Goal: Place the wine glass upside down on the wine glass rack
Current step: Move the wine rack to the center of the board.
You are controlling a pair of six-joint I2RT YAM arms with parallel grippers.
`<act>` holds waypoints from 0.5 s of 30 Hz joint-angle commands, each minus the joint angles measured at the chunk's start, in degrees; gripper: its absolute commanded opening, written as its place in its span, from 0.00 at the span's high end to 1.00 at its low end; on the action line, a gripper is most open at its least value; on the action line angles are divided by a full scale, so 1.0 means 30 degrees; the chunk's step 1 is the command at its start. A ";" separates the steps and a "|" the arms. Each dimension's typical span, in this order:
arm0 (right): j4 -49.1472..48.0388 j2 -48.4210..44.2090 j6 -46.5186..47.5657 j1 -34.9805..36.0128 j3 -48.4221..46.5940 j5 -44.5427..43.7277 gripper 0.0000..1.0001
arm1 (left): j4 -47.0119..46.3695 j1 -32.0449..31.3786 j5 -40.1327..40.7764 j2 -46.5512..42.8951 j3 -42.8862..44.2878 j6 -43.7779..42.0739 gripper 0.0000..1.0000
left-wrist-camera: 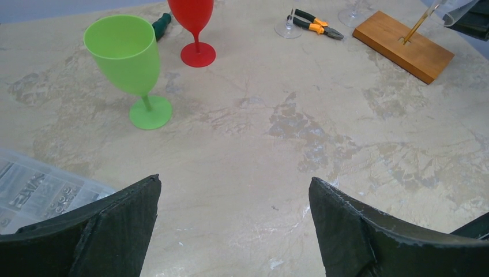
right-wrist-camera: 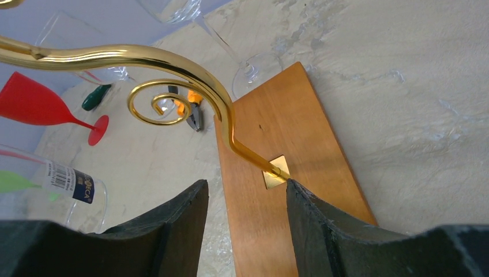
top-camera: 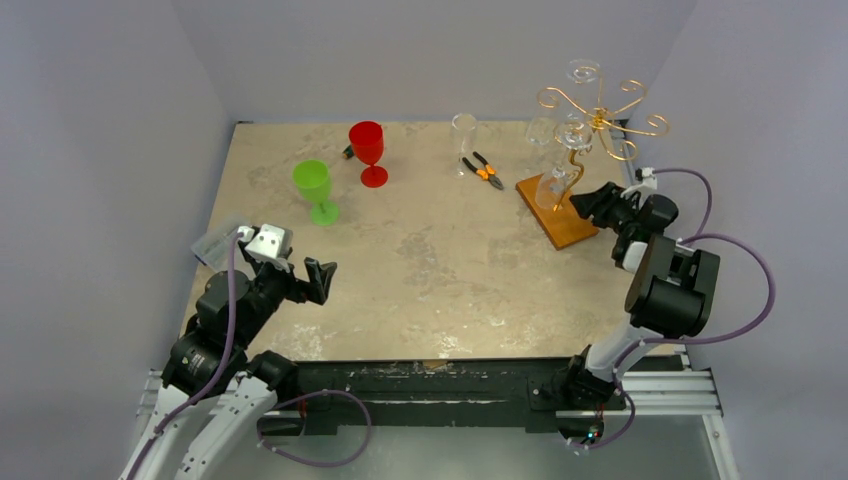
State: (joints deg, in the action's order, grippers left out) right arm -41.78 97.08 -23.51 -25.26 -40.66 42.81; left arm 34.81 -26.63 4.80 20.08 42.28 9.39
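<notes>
The wine glass rack [top-camera: 598,120] stands at the back right, gold curled arms on a wooden base [top-camera: 560,222]. Clear wine glasses hang among its arms, one high up [top-camera: 583,72]. Another clear wine glass [top-camera: 553,186] with a label [right-wrist-camera: 72,182] seems to hang bowl down low beside the stem. My right gripper [top-camera: 590,205] is just right of it, open over the base [right-wrist-camera: 288,133], fingers [right-wrist-camera: 323,225] apart with nothing between them. The left gripper [top-camera: 305,282] rests wide open and empty [left-wrist-camera: 233,184] at the near left.
A green goblet [top-camera: 315,188] and a red goblet [top-camera: 368,150] stand at the back left. Two clear glasses [top-camera: 463,130] [top-camera: 541,130] stand on the table by orange-handled pliers [top-camera: 483,170]. A clear plastic box [left-wrist-camera: 34,190] lies by the left arm.
</notes>
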 commanded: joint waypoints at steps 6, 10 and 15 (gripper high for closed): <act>-0.2238 0.1265 -0.2173 0.0069 -0.0742 -0.0124 0.53 | -0.0833 0.0228 -0.0330 0.0103 0.0022 -0.0216 0.04; -0.2577 0.1709 -0.2390 0.0599 -0.1214 -0.0035 0.53 | -0.0840 0.0258 -0.0336 0.0135 -0.0001 -0.0225 0.04; -0.2684 0.2127 -0.2505 0.1081 -0.1712 -0.0394 0.54 | -0.0834 0.0294 -0.0308 0.0156 -0.0002 -0.0229 0.04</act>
State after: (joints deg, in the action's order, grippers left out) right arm -46.22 103.07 -29.87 -23.18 -42.98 42.59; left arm 34.81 -26.26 4.62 20.14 42.28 9.39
